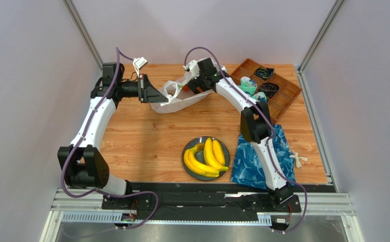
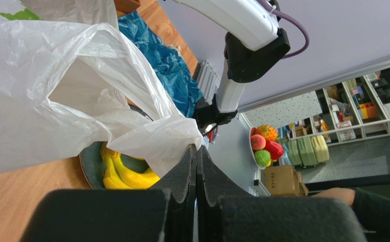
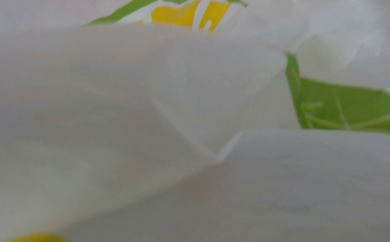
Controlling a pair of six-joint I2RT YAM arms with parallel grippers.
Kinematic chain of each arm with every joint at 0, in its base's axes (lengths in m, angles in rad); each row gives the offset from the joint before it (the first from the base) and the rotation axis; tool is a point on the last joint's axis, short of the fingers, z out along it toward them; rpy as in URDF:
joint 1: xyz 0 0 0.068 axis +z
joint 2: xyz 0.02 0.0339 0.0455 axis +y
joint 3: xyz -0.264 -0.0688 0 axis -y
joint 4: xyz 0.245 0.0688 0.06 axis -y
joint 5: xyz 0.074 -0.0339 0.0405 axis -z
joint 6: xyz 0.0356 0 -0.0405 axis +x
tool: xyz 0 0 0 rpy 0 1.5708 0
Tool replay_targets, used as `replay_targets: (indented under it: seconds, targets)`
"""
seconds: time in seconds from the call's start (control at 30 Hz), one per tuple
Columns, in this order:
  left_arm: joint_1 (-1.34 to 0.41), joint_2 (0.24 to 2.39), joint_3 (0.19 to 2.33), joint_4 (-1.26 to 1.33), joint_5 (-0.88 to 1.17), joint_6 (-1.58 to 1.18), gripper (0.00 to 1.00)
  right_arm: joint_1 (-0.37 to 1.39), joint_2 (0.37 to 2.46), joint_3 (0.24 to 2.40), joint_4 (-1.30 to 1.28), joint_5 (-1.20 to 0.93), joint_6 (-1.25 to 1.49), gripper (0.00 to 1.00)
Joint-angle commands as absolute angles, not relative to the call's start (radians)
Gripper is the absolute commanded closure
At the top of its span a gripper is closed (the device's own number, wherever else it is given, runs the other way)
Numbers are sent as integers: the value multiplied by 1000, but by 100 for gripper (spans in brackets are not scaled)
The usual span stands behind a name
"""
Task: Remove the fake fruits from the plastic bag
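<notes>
— At the far middle of the table (image 1: 146, 136), what do we see of the plastic bag (image 1: 174, 103)?

— We see it white and crumpled on the wood. Its left edge is raised by the left claw (image 2: 197, 154), which is clenched flat on a fold of the film. The right claw (image 1: 194, 84) is at the bag's right side, against or inside the mouth. Its own camera shows only white film with a green and yellow print. So we cannot tell whether its spread jaws touch anything.

— Where are the fake fruits (image 1: 206, 157)?

— Most in view are yellow and banana-shaped, two bunches on a dark plate (image 1: 225, 147) near the middle, well apart from both claws. Something orange, likely another fruit, shows inside the bag.

— How will it all handle?

— We judge the film light, limp and slippery, and likely to tear if yanked, so we would pinch it at a handle or the rim. The fruits look hard, glossy and light. A round one may squirt from the jaws, so we would grip it across its middle.
</notes>
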State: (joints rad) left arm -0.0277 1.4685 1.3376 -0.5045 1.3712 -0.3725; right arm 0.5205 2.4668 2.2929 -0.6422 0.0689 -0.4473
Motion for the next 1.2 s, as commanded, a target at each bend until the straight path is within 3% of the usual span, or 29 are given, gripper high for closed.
replay_targets:
  seconds: [0.0,0.17,0.3,0.4,0.53,0.63,0.8,0.9,1.17]
  targets:
    - [-44,1453,1338,-488,1407,-356,100,538,2476,2347,-660,-17,-416,0]
    - [-48,1454,1332,-514,1405,-341,100,548,2582,2405,-676,52,-468,1]
    - [-48,1454,1322,-529,1397,-325,100,534,2594,2375,-618,34,-476,11]
    - [-48,1456,1312,-541,1388,-310,100,523,2609,2413,-572,29,-462,24]
    - [-48,1466,1307,-560,1382,-295,100,515,2599,2487,-583,-21,-480,52]
    - [-48,1480,1321,-568,1367,-279,100,500,2440,2329,-548,-96,-479,62]
    - [-48,1509,1374,-606,1307,-210,100,492,2076,1866,-465,-245,-485,67]
    - [-48,1520,1407,-682,1237,-126,100,492,1953,1723,-505,-250,-444,71]
    - [-48,1404,1341,-886,1094,25,100,578,1608,1215,-525,-187,-440,71]
